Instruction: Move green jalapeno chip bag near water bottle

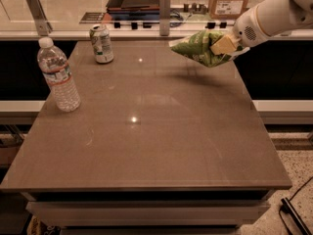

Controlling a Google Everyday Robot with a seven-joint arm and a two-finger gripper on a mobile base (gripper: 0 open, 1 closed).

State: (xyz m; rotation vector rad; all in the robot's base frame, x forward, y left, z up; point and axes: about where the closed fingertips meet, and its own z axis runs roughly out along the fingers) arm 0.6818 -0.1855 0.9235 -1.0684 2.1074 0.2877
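The claw point(222, 45) sits in the upper right of the frame, at the end of the white arm point(266, 16) that reaches in from the right edge. It is clamped on the right end of the bag point(195, 47). The rest of the bag sticks out to the left of it, tilted, with its far end pointing toward the upper middle of the frame. A soft shadow lies on the worktop point(161, 141) just below the bag, so the bag seems to be held clear of the surface rather than resting on it.

The bottle point(59, 77) stands upright at the left side of the frame, near the worktop's left edge and well apart from the bag. A can point(101, 43) stands upright in the upper left, between the two but closer to the bottle.

The pickup looks done, and the step in hand is the carry. The next move calls for a sweep left and somewhat toward the lower part of the frame, across the bare middle of the worktop. The path should pass below the can so the hanging end of the bag does not clip it. The bag should be set down just beside the bottle without nudging it, since a tall bottle could tip.
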